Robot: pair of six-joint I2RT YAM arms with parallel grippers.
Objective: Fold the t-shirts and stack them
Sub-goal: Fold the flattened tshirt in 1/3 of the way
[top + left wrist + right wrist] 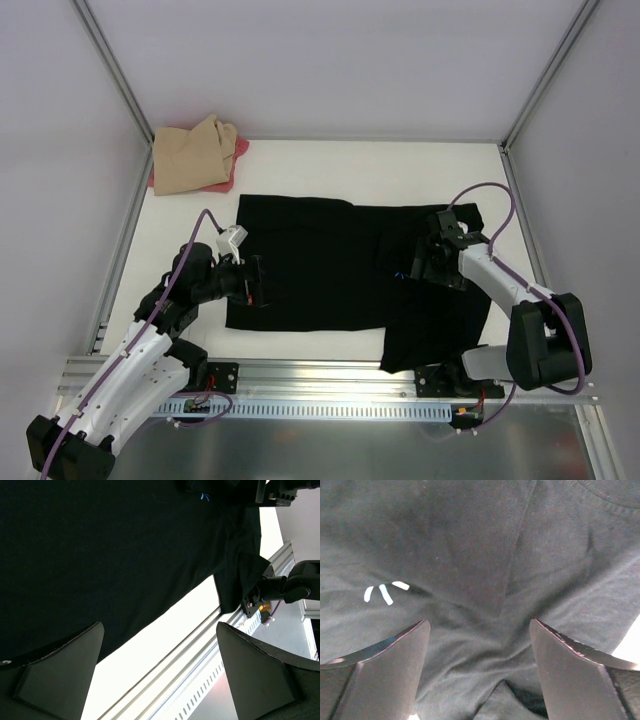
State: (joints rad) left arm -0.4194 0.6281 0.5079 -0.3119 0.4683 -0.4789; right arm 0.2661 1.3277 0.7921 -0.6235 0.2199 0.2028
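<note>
A black t-shirt [320, 262] lies spread across the middle of the table, its right part hanging down to the near rail. Its light-blue starburst mark [400, 275] shows beside my right gripper [425, 262], which hovers open just over the wrinkled cloth [470, 555], the mark [385, 591] to its left. Nothing sits between the right gripper [479, 622] fingers. My left gripper [258, 282] is open at the shirt's left near corner; in the left wrist view this gripper [160, 625] spans the shirt hem [125, 580] and bare table. A tan shirt [195, 155] rests on a pink-red one [240, 150] at the back left.
A slotted aluminium rail [330, 385] runs along the near table edge. Metal frame posts [120, 80] and white walls bound the table on the left, right and back. The right arm's base [295, 585] stands near the shirt's hanging corner.
</note>
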